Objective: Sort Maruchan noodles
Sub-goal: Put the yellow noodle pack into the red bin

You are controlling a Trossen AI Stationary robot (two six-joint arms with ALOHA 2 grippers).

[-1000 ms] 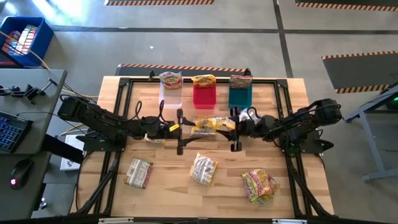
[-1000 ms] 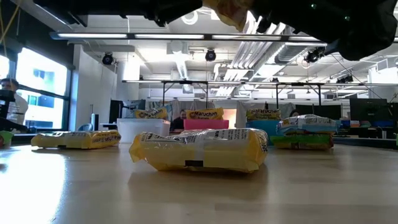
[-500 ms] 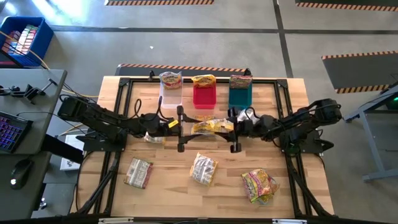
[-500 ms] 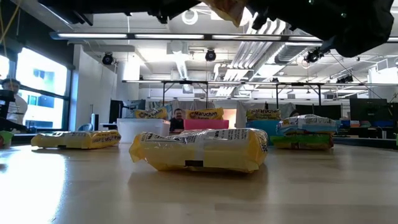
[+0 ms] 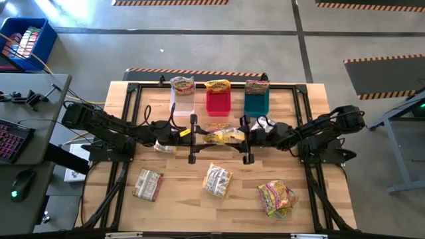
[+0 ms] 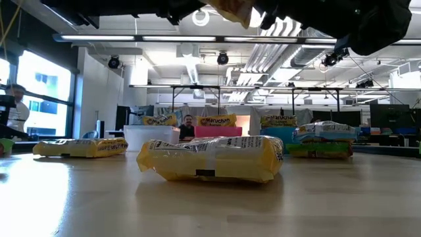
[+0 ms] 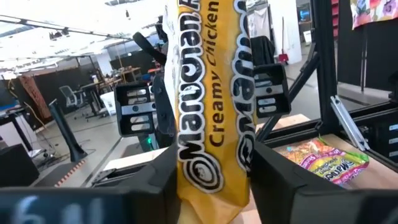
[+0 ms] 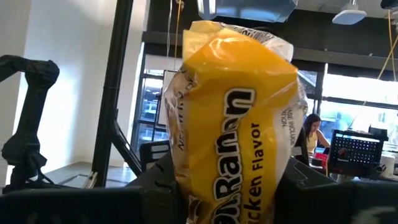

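Note:
A yellow Maruchan noodle packet [image 5: 222, 136] hangs above the table's middle, between my two grippers. My left gripper [image 5: 193, 137] comes at it from the table's left and is shut on its left end. My right gripper [image 5: 247, 138] comes from the right and is shut on its right end. Both wrist views are filled by the same yellow packet [image 7: 211, 93] [image 8: 233, 106]. In the low view it shows only at the top edge [image 6: 233, 10]. Several other packets lie flat on the table [image 5: 148, 184] [image 5: 217, 179] [image 5: 277, 197]. My left gripper [image 7: 214, 177] pinches the packet's left end [image 7: 186, 168] between its two fingers, coming level from the table's left, along the packet. The packet is clear of the table. My right gripper [image 8: 230, 183] pinches the packet's right end [image 8: 186, 186] between its two fingers, from the table's right and slanting a little upward. The wrapper bulges and crinkles past the fingers. The packet is lifted clear.
At the table's far edge stand a clear bin [image 5: 182, 101], a red bin [image 5: 218, 102] and a teal bin [image 5: 256, 103], each with a packet sticking up out of it. A dark frame runs around the tabletop. People show far off in the room.
My right gripper has edged toward the table's left with the yellow packet. The packet's free end now lies between my left gripper's fingers.

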